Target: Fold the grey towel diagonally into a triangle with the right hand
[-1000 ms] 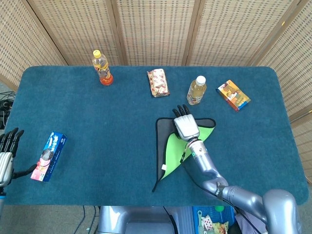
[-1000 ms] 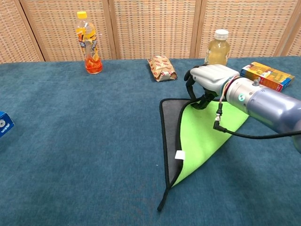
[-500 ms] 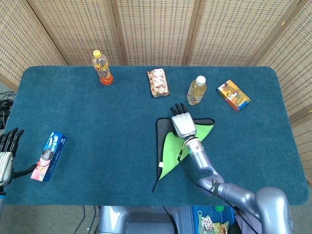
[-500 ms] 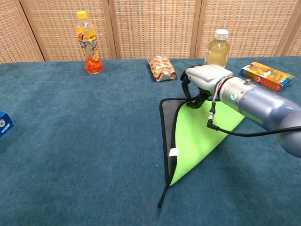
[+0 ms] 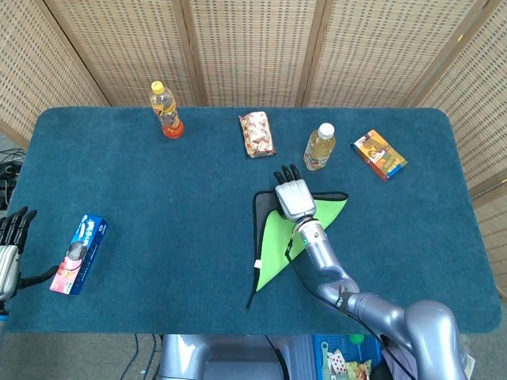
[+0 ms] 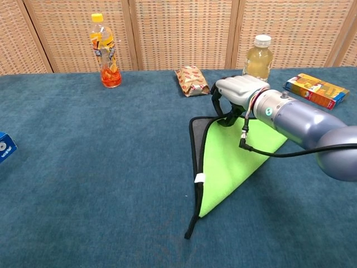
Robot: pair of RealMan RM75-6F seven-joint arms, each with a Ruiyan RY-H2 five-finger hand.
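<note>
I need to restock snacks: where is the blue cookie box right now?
In the head view the blue cookie box lies near the table's left edge, beside the left hand, far from the grey towel.

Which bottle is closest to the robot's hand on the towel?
The white-capped bottle with pale yellow drink, just behind the right hand. The yellow-capped bottle with orange drink stands far off to the left.

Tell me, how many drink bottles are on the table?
2. A clear plastic bottle with a yellow cap and orange drink stands at the far left of the blue table. A white-capped bottle of pale yellow drink stands far right, just beyond the right hand. None seem hidden.
</note>
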